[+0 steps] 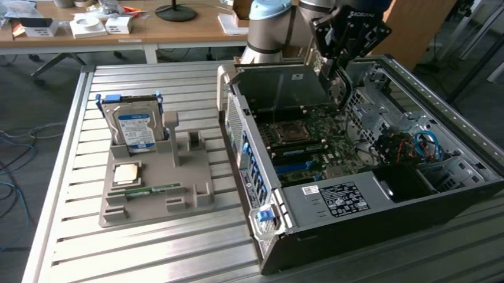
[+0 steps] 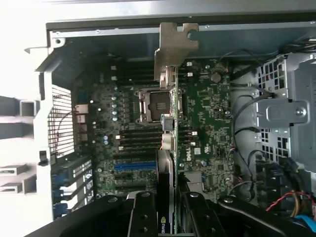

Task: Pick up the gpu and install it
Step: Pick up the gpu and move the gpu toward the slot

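The pincer (image 2: 167, 198) is closed partway, its two dark fingers (image 2: 143, 212) clamped on either face of the gpu (image 2: 170, 148). It holds the card edge-on. The dark board runs straight out from between the fingers, and its silver end bracket (image 2: 175, 49) is at the end farthest from the pincer.

The exterior view shows the arm reaching down over the open computer case (image 1: 354, 194), which lies on its side on the slatted metal tabletop (image 1: 157, 253). The card hangs inside the case opening, above the motherboard (image 2: 207, 123). I cannot tell whether its lower edge touches any slot.

Directly beneath the held card are the empty processor socket (image 2: 153, 106) and the rows of dark slots beside it. The blue slots (image 2: 133, 166) lie to one side, close under the pincer's fingers. The bracket end of the card points toward one of the case's long walls.

Well away from the pincer, toward the exterior view's left, a grey holder (image 1: 157, 183) sits on the tabletop. A silver hard drive (image 1: 136, 127) with a blue-and-white label stands upright in it. A square processor chip (image 1: 126, 173) and a narrow green memory stick (image 1: 146, 190) lie flat nearer the holder's front.
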{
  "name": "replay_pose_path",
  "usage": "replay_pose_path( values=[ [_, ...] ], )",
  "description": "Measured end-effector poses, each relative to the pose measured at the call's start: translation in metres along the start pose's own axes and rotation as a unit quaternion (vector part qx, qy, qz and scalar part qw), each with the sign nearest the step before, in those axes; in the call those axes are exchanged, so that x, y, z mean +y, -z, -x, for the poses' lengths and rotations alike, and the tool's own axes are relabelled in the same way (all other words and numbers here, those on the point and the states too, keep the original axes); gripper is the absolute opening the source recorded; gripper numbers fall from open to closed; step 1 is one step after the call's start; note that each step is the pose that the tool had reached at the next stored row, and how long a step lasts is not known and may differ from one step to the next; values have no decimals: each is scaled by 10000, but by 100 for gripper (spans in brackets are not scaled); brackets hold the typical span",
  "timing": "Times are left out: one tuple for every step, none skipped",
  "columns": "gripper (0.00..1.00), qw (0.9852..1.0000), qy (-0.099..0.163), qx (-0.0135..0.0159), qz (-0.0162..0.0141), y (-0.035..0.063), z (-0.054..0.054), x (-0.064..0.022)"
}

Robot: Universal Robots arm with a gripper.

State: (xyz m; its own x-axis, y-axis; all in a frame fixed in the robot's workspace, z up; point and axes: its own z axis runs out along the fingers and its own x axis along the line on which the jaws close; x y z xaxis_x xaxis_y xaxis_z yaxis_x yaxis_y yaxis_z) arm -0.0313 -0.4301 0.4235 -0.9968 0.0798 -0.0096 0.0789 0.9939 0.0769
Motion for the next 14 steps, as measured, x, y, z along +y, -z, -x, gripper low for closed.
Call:
replay_pose_path(
  values=[
    [26,10000,-1,0,0,0,37,3],
    [26,10000,-1,0,0,-1,74,6],
    [26,10000,0,0,1,-2,110,8],
    [26,10000,1,1,2,-2,141,11],
    [26,10000,4,1,3,-3,175,14],
    [26,10000,9,1,4,-3,204,16],
    [26,10000,17,2,6,-4,232,18],
    [26,10000,26,3,7,-4,257,20],
    [26,10000,39,4,9,-5,278,22],
    [26,10000,55,5,10,-5,297,24],
    [26,10000,71,6,11,-5,315,25],
    [26,10000,88,8,12,-6,335,27],
    [26,9999,106,9,12,-6,357,29],
    [26,9999,122,11,13,-6,378,30]
  ],
)
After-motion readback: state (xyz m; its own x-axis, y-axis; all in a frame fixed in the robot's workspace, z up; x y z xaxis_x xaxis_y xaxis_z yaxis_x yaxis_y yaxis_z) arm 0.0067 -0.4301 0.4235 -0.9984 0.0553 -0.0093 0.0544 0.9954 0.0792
